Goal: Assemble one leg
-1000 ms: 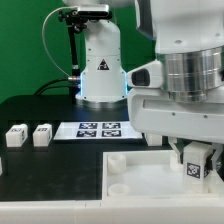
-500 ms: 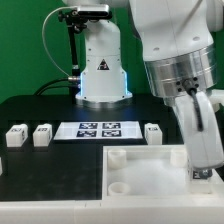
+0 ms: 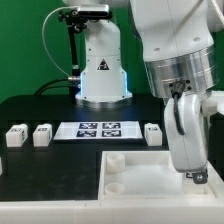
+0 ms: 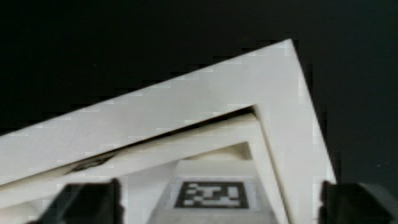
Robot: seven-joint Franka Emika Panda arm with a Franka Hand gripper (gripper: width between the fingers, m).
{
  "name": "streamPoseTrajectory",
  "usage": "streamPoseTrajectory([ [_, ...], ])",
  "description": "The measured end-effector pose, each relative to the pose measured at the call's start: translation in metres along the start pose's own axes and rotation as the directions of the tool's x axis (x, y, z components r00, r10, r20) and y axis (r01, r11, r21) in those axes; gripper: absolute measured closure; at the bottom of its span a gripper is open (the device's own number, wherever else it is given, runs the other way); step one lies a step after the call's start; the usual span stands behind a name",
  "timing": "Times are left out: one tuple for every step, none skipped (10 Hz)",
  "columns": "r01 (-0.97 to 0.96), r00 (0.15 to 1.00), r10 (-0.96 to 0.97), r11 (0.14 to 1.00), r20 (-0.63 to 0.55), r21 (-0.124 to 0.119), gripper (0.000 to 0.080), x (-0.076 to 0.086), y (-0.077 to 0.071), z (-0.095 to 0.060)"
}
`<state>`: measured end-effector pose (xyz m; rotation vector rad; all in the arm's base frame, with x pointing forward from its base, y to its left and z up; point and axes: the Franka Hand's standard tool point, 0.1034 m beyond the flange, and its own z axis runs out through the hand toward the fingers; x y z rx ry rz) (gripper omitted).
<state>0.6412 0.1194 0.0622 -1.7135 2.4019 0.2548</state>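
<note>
Hovering low over the tray [image 3: 140,170], the hand [image 3: 194,176] has a leg [image 4: 215,194] between its open fingers [image 4: 80,201]. Beyond the tray, three more legs [image 3: 42,134] stand beside the marker board [image 3: 99,129] on the tabletop [image 3: 40,170].

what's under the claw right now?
The white tray lies below the claw. In the wrist view a tagged leg sits between the fingers, over the tray's corner. The exterior view hides that leg behind the arm, so contact with the tray can't be told.

robotics lab bench: black table [image 3: 40,108], marker board [image 3: 99,129] with fiducial tags, Franka arm base [image 3: 103,70] bolted behind
</note>
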Motion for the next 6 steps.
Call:
streamPoseTrajectory([
  [0.001,1.000,-0.001,1.000,0.000,0.000,0.0180,0.000,0.000,0.000],
  [0.009,1.000,-0.009,1.000,0.001,0.000,0.0180,-0.001,0.001,-0.001],
  [0.043,0.999,-0.043,0.999,0.004,-0.002,0.0155,-0.006,0.009,-0.007],
  [0.060,0.998,-0.060,0.998,0.010,0.002,0.0151,-0.012,0.018,-0.021],
  [0.075,0.997,-0.075,0.997,0.018,0.006,0.0151,-0.019,0.022,-0.036],
  [0.078,0.997,-0.078,0.997,0.015,0.003,0.0150,-0.016,0.022,-0.033],
])
